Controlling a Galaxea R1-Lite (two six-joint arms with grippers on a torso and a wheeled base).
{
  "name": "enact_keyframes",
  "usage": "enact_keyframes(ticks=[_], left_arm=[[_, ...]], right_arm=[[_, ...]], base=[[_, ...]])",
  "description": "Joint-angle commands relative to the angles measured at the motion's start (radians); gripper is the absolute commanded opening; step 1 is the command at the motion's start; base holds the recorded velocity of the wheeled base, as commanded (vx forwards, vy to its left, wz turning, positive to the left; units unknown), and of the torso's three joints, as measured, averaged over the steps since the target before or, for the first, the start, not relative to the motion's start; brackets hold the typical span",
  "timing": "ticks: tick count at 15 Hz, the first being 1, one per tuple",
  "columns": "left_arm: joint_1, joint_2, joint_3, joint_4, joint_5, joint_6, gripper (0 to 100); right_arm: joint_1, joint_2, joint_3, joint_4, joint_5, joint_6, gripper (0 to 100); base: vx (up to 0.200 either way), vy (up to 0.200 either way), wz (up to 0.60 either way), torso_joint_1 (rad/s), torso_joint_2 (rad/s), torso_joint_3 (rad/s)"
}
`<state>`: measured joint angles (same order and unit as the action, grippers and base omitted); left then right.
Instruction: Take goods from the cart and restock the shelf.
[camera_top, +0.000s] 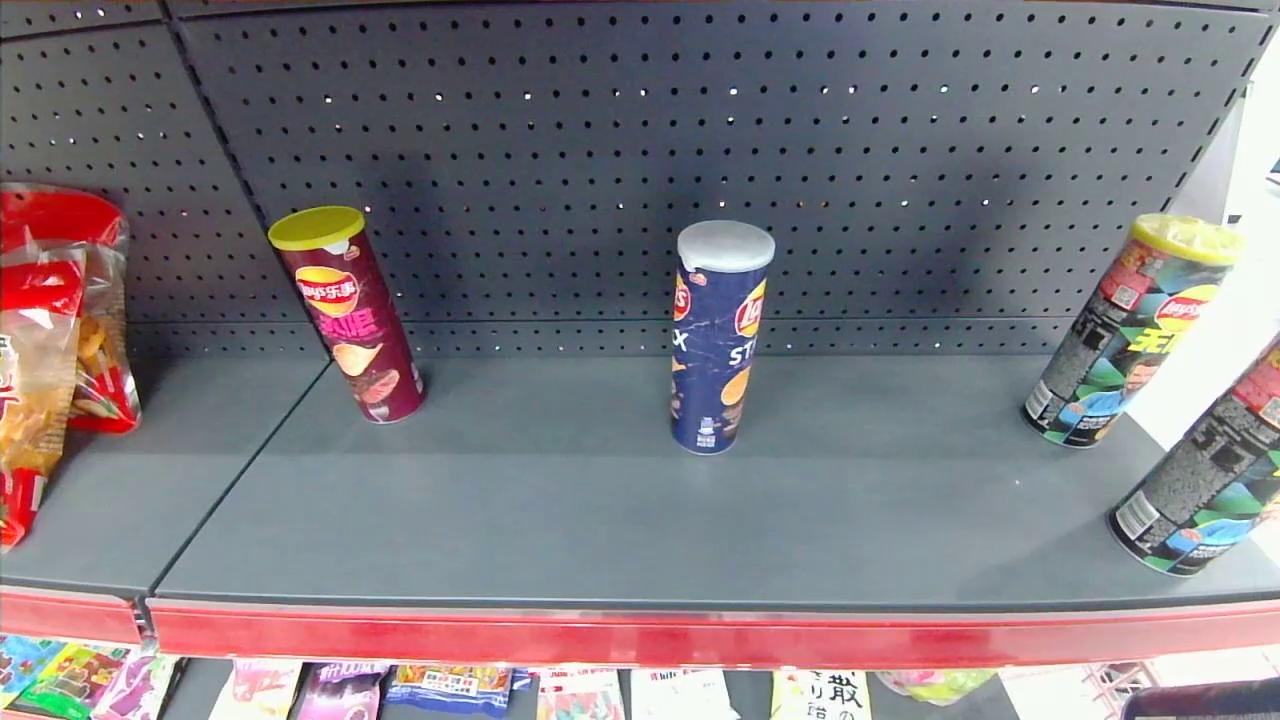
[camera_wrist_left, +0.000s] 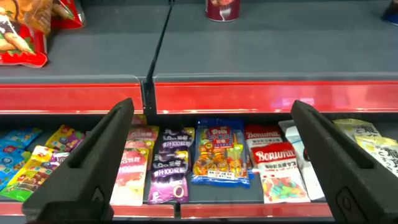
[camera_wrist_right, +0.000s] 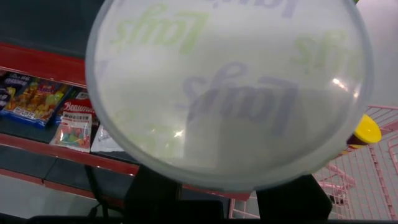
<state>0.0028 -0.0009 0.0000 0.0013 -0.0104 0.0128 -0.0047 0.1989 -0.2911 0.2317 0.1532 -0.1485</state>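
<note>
Shelving fills the scene: a matte grey shelf (camera_top: 560, 520) is backed by a perforated panel (camera_top: 700, 150) and edged along its near side by a glossy red rail (camera_top: 700, 635). Crinkled clear-and-red snack bags (camera_top: 50, 330) are stacked at the far left. Four cardboard tubes are stood well apart on the shelf: a maroon can (camera_top: 350, 320) with a yellow-green lid at the left, a navy can (camera_top: 718, 340) with a pale lid in the middle, and two black-and-green cans (camera_top: 1125, 335) at the right. The left gripper (camera_wrist_left: 212, 104) is held near the rail with its dark wedge-shaped fingers (camera_wrist_left: 93, 168) spread wide and nothing between them. The right gripper (camera_wrist_right: 227, 199) is closed on a chip can (camera_wrist_right: 230, 87), whose round translucent lid is turned to the wrist camera, beside the pink wire cart (camera_wrist_right: 373, 180). Flat glossy sweet packets (camera_wrist_left: 217, 155) are laid on the tier below.
</note>
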Motion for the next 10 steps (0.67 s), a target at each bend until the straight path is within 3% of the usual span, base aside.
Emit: enact_keyframes(ticks=[1, 4, 6, 7, 8, 9, 10], left_arm=[[0.000, 0.001, 0.000, 0.000, 0.000, 0.003, 100], [-0.007, 0.022, 0.000, 0.000, -0.014, 0.003, 100], [-0.006, 0.009, -0.052, -0.017, -0.129, 0.041, 100], [-0.027, 0.171, -0.255, -0.015, -0.181, 0.007, 100], [-0.050, 0.348, -0.451, -0.001, -0.227, -0.065, 100], [-0.081, 0.472, -0.592, 0.002, -0.296, -0.088, 100], [-0.109, 0.562, -0.637, -0.006, -0.388, -0.053, 100]], right_arm=[[0.000, -0.001, 0.001, 0.000, -0.001, 0.000, 0], [-0.001, -0.004, 0.003, -0.002, -0.004, 0.000, 0], [-0.005, -0.006, 0.003, -0.002, -0.009, 0.000, 0], [-0.009, 0.002, 0.003, -0.002, -0.011, 0.000, 0], [-0.012, 0.017, 0.004, -0.002, -0.014, 0.000, 0], [-0.012, 0.027, 0.004, -0.002, -0.021, 0.000, 0], [-0.012, 0.045, 0.003, -0.008, -0.029, 0.000, 0]], base=[[0.000, 0.000, 0.00, 0.000, 0.00, 0.000], [0.000, 0.000, 0.00, 0.000, 0.00, 0.000], [0.000, 0.000, 0.00, 0.000, 0.00, 0.000], [0.000, 0.000, 0.00, 0.000, 0.00, 0.000], [0.000, 0.000, 0.00, 0.000, 0.00, 0.000], [0.000, 0.000, 0.00, 0.000, 0.00, 0.000], [0.000, 0.000, 0.00, 0.000, 0.00, 0.000]])
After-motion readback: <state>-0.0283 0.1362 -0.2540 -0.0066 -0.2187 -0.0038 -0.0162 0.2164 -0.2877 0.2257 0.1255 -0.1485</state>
